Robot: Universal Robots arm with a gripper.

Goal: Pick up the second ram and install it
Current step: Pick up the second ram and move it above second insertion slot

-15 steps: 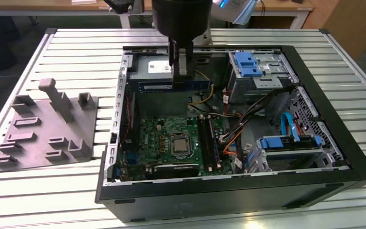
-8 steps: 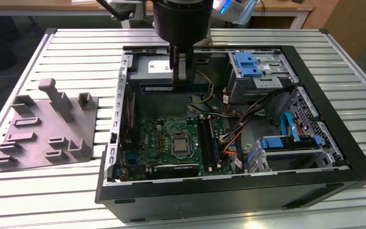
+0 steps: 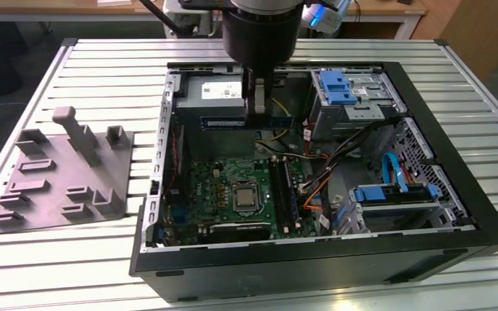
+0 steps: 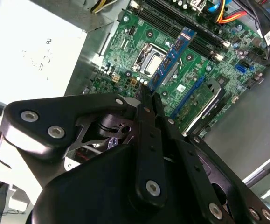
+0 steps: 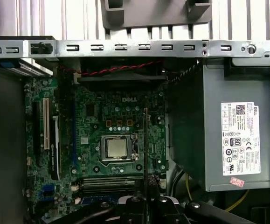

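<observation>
Second ram (image 3: 227, 120) on edge, long axis level across exterior view's left-right, fingers (image 3: 258, 97) pinching it, arm (image 3: 259, 32) vertical over open case (image 3: 318, 265).

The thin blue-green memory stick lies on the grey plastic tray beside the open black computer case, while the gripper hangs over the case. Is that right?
No. The thin blue-green memory stick is not on the grey plastic tray: the gripper is shut on it, as the second wrist view shows. The gripper does hang over the open black computer case, beside the tray.
</observation>
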